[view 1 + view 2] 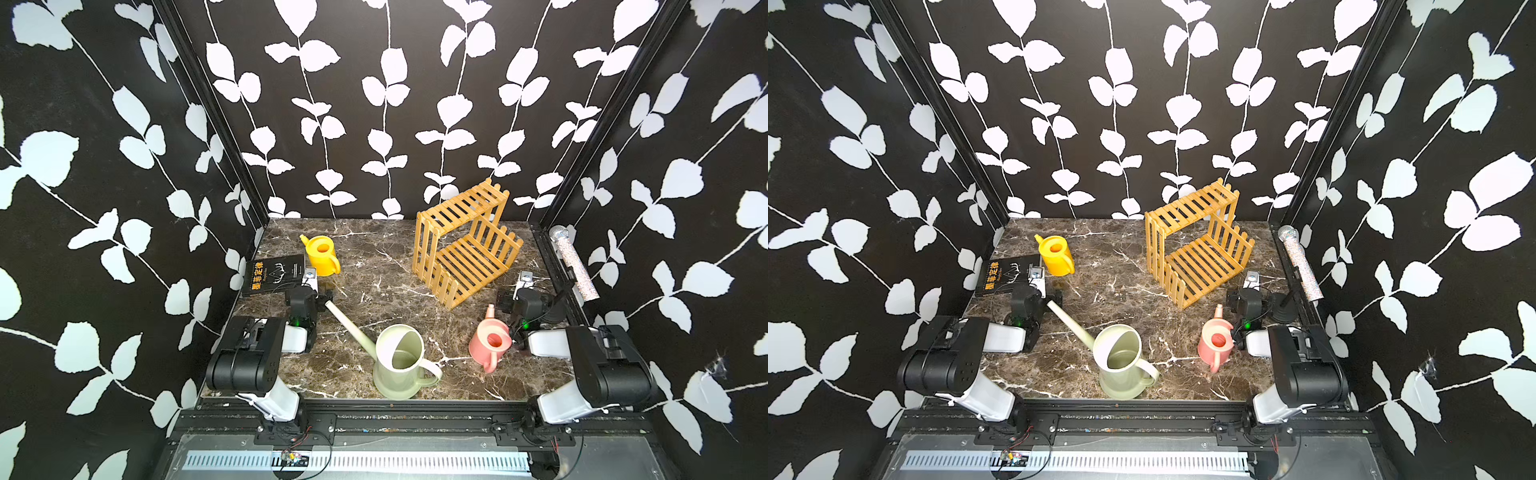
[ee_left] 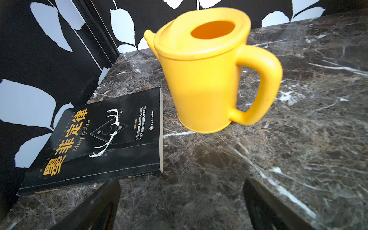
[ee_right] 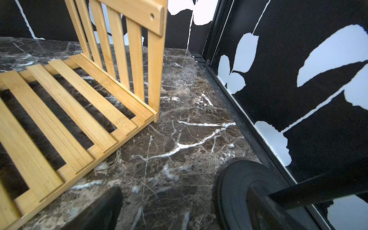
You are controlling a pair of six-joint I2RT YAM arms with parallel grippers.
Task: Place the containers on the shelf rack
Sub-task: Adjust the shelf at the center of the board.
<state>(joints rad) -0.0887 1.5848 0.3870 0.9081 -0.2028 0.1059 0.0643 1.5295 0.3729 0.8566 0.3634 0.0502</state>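
Shelf rack point(image 1: 461, 245): upright on table point(image 1: 374, 257), long axis skewed to back wall.
Your three cans all stand upright on table.
Pink can point(image 1: 490, 343): just nearside of rack, spout aimed at rack, handle away.
Green can point(image 1: 399, 365): well nearside of rack, long spout slanting up and leftward.
Yellow can point(image 1: 322, 255): well left of rack, spout pointing away from rack.
Book point(image 1: 272, 276): flat, further left of rack, just beside yellow can.
Your left gripper point(image 2: 182, 209): fingers spread, empty, facing yellow can.
Your right gripper point(image 3: 179, 211): fingers spread, empty, beside rack's right end.
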